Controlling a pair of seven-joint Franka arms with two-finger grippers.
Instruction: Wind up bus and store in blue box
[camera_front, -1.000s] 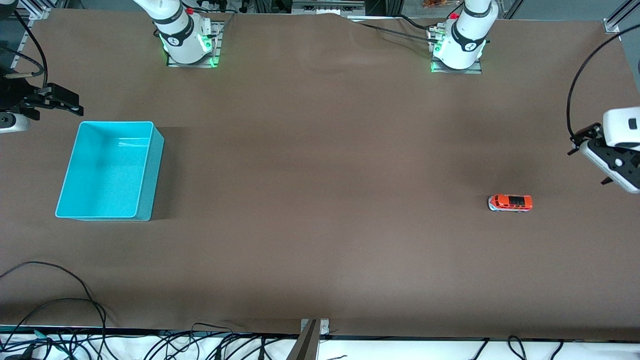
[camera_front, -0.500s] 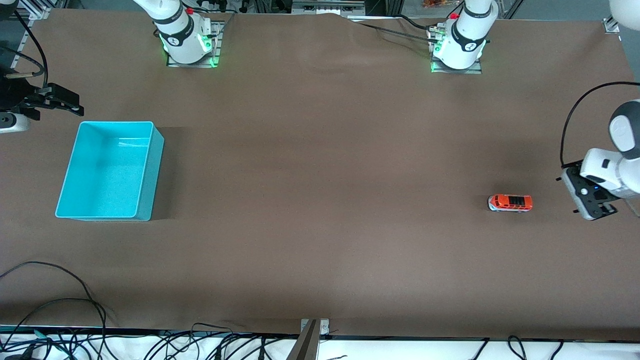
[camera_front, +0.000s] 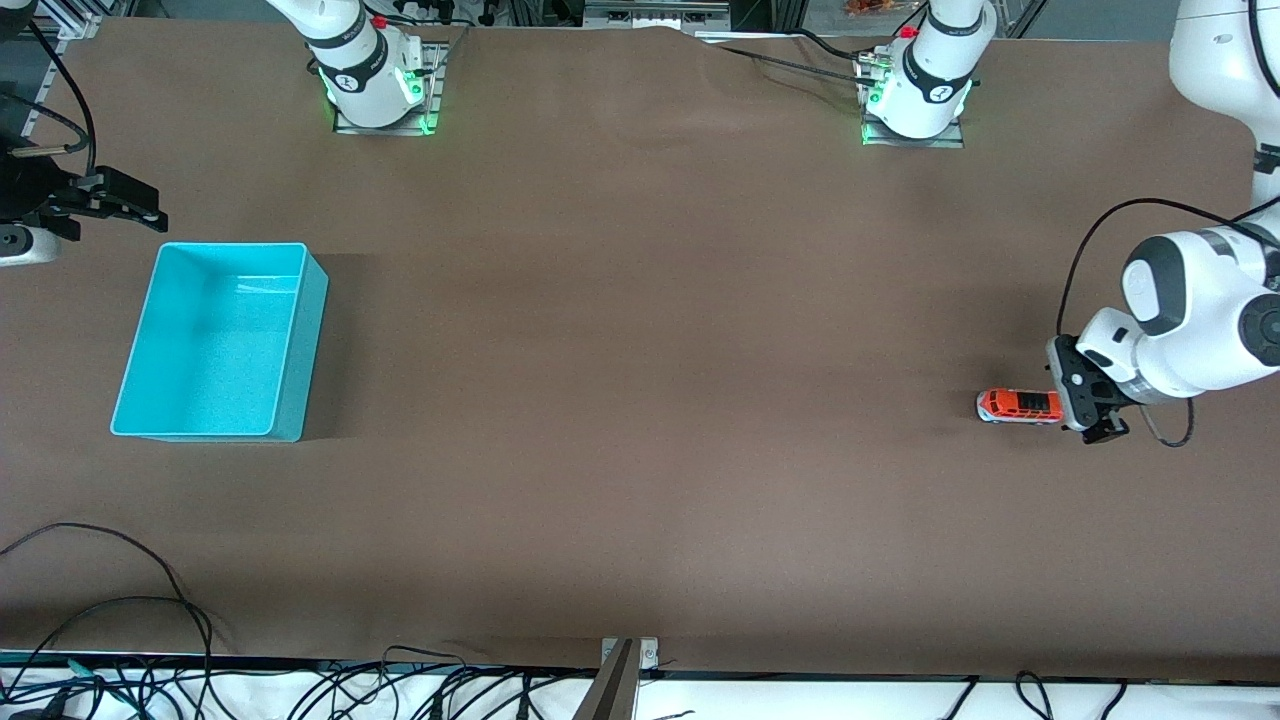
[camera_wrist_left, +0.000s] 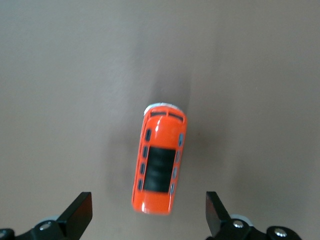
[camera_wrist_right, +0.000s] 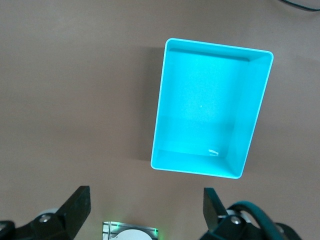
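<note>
The bus (camera_front: 1020, 406), a small orange-red van with a dark roof, stands on the brown table near the left arm's end. In the left wrist view the bus (camera_wrist_left: 159, 165) is seen from above. My left gripper (camera_wrist_left: 147, 217) is open, and one end of the bus lies below its fingertips (camera_wrist_left: 77, 215) without touching them. In the front view the left gripper (camera_front: 1080, 402) hangs over that end of the bus. The blue box (camera_front: 300, 330) stands empty at the right arm's end. My right gripper (camera_wrist_right: 145, 210) is open and empty, high beside the box (camera_wrist_right: 161, 115), waiting.
The right gripper (camera_front: 135, 203) shows at the edge of the front view, nearer to the camera than the box. The bases (camera_front: 375, 85) of two other arms stand along the table's back edge. Cables (camera_front: 150, 640) lie along the front edge. Brown cloth covers the table.
My left arm has swung in from the table's end and come down over the bus's end. The bus, the box and the right arm have not moved.
</note>
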